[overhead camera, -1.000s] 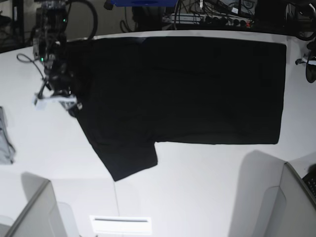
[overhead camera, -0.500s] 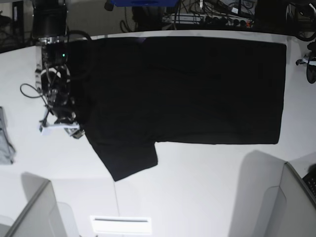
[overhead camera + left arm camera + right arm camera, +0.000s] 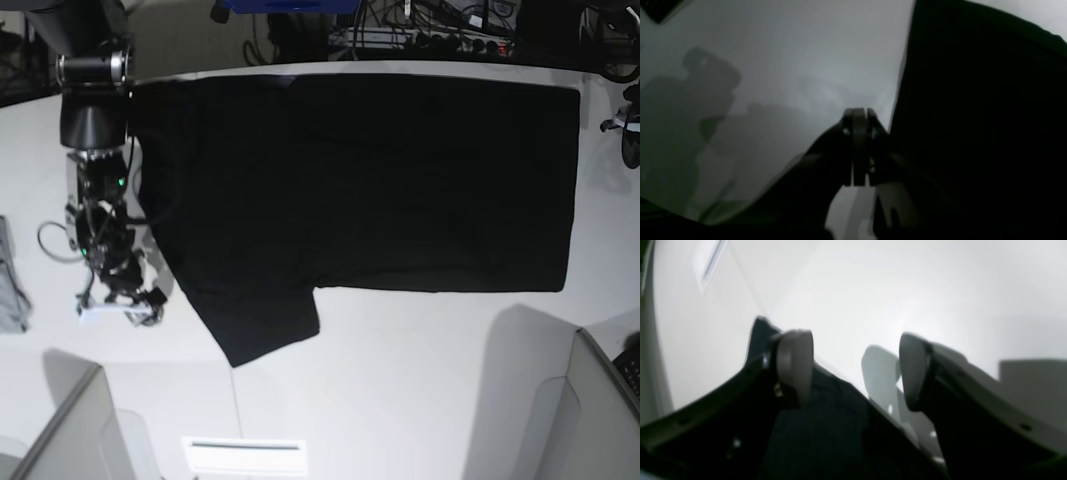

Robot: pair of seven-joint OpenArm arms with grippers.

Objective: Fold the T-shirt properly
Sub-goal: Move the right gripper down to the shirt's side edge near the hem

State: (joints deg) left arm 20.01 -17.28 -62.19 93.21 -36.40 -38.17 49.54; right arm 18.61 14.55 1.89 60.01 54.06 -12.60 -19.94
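Seen from the base camera, the black T-shirt (image 3: 370,180) lay flat on the white table (image 3: 420,390), its long axis running left to right, the neck end toward the left and the hem at the right, one sleeve (image 3: 262,325) jutting nearward. From the left wrist, the left gripper (image 3: 858,115) was pressed closed on nothing, beside the shirt's edge. From the right wrist, the right gripper (image 3: 857,370) stood spread, empty, over the sleeve edge. I judged it should come down squarely and pinch only that near-left sleeve's edge.
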